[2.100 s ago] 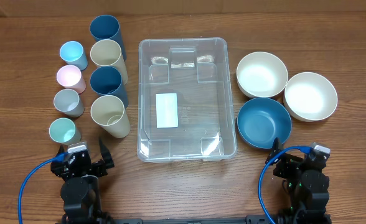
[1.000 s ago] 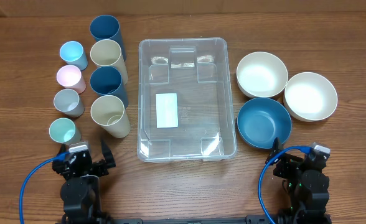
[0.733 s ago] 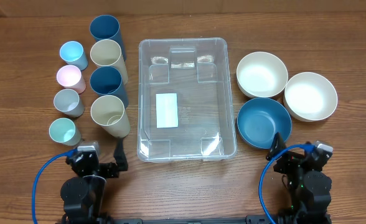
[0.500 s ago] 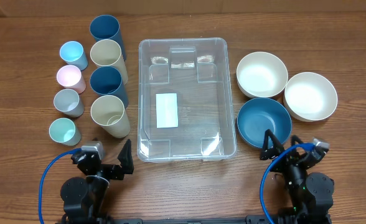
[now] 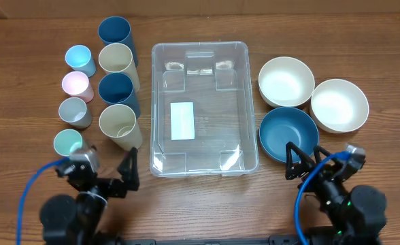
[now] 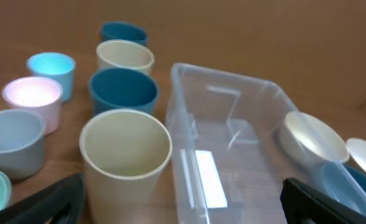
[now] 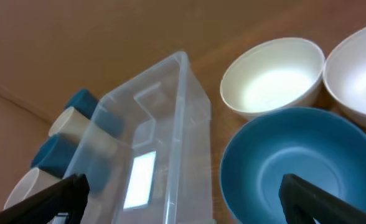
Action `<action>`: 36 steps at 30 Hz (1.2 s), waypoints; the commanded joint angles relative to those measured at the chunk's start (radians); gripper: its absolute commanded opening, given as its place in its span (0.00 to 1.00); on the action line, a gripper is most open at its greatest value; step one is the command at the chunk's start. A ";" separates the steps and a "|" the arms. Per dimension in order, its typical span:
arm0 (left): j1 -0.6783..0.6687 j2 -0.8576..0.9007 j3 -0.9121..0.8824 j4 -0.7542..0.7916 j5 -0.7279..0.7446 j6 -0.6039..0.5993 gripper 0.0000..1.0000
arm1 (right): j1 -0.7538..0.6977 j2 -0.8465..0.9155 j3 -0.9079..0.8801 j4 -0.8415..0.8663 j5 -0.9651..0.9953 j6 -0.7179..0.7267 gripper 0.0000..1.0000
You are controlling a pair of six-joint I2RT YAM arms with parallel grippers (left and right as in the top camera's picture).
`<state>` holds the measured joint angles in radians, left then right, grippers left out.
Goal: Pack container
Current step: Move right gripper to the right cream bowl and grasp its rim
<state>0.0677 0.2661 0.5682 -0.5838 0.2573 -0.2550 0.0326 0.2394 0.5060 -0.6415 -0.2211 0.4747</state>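
The container (image 5: 213,139) is a large clear rectangular bin with a white label on its base. It stands empty in the middle of the table and also shows in the left wrist view (image 6: 233,134) and the right wrist view (image 7: 164,118). My left gripper (image 5: 110,174) is open and empty near the table's front edge, by the bin's front left corner; its fingers frame the left wrist view (image 6: 180,208). My right gripper (image 5: 304,166) is open and empty just in front of the blue bowl (image 5: 288,133); it also shows in the right wrist view (image 7: 186,199).
Left of the bin stand tall cups, two blue (image 5: 113,33) and two cream (image 5: 120,126). Small cups stand further left: light blue (image 5: 80,59), pink (image 5: 76,84), grey (image 5: 73,111) and mint (image 5: 69,143). Two cream bowls (image 5: 286,80) (image 5: 339,104) sit right of the bin.
Both arms have risen from rest near the front edge. The left gripper has swung right toward the bin's corner. The right gripper has moved toward the blue bowl. No object has moved.
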 commanded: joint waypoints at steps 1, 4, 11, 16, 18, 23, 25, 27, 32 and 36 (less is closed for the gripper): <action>0.004 0.206 0.248 -0.086 -0.110 0.034 1.00 | -0.008 0.204 0.205 -0.079 0.058 -0.066 1.00; 0.004 0.375 0.455 -0.205 -0.149 0.088 1.00 | -0.019 0.357 0.343 -0.171 0.091 -0.092 1.00; 0.004 0.718 0.867 -0.449 -0.252 0.145 1.00 | -0.136 0.702 0.649 -0.365 0.097 -0.160 1.00; 0.004 0.853 1.017 -0.504 -0.334 0.174 1.00 | -0.296 0.885 0.764 -0.424 0.096 -0.199 1.00; 0.004 0.880 1.035 -0.504 -0.346 0.174 1.00 | -0.352 0.935 0.767 -0.428 0.080 -0.199 1.00; 0.004 0.907 1.035 -0.522 -0.346 0.174 1.00 | -0.484 1.097 0.767 -0.418 0.070 -0.195 1.00; 0.004 0.918 1.033 -0.544 -0.346 0.174 1.00 | -0.520 1.155 0.767 -0.408 0.062 -0.190 1.00; 0.004 0.934 1.032 -0.577 -0.346 0.174 1.00 | -0.572 1.239 0.767 -0.376 0.063 -0.188 1.00; 0.004 0.968 1.032 -0.589 -0.346 0.174 1.00 | -0.634 1.348 0.767 -0.303 0.063 -0.187 1.00; 0.004 0.998 1.032 -0.589 -0.346 0.174 1.00 | -0.649 1.413 0.767 -0.259 0.063 -0.188 1.00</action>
<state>0.0681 1.2392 1.5791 -1.1748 -0.0803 -0.0998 -0.6098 1.6192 1.2476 -0.9237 -0.1528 0.2882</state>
